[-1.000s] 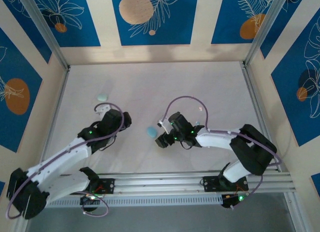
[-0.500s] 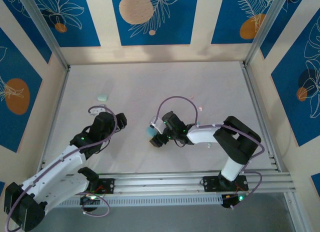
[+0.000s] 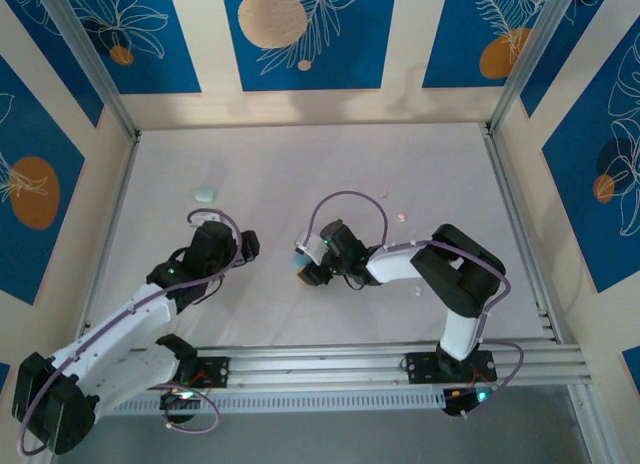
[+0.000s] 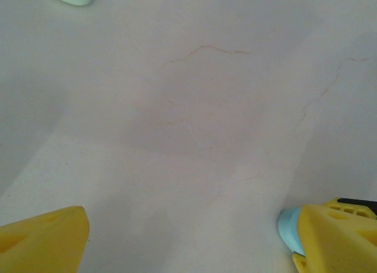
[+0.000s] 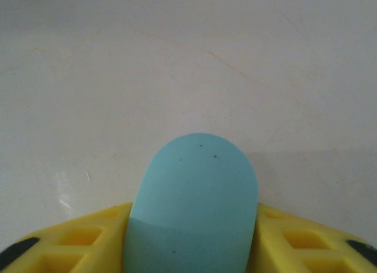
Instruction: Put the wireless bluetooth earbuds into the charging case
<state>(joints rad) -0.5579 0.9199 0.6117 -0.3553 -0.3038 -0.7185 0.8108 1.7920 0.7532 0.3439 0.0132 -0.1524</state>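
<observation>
Right fingers clamp the blue case; left fingers gape, empty. Earbuds seem light, slippery: pinch their sides.

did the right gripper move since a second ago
Yes. The right gripper slid left, closer to the mint case, and its fingers now hug the blue case.

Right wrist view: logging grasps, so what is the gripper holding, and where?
The right gripper clamps the pale blue charging case by the sides of its near end.
</observation>
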